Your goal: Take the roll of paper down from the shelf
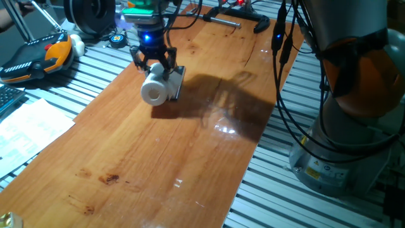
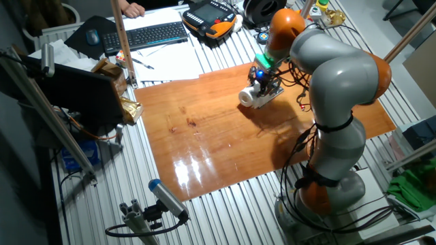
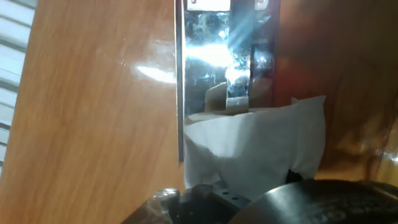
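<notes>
You are looking at a long wooden tabletop [image 1: 190, 145] running from the lower left to the upper right of one fixed view, with the grey KUKA arm [image 2: 334, 88] rising at the right of the other fixed view and bending over toward the upper middle of the board. Under the hand, in the upper left of the board in one fixed view, sits the shelf [image 1: 176, 81], a small dark metal stand whose shiny plate fills the upper middle of the hand view. The roll of paper [image 1: 154, 88] is over it, already between the fingers [image 1: 154, 63], so there is no sideways gap for you to close. Its long axis runs roughly level, with the round end facing the lower left of one fixed view, and the two fingers appear to stand on either side of the roll, across that axis. In the hand view the white paper sits at the lower middle, right against the dark body of the hand. The jaws look narrowed around the roll, with the fingers at its sides, but you cannot tell from these views whether they are pressing it firmly or merely bracketing it. Judging from this, the roll is being set down on the shelf, and your coming move is to open the fingers and release it.
</notes>
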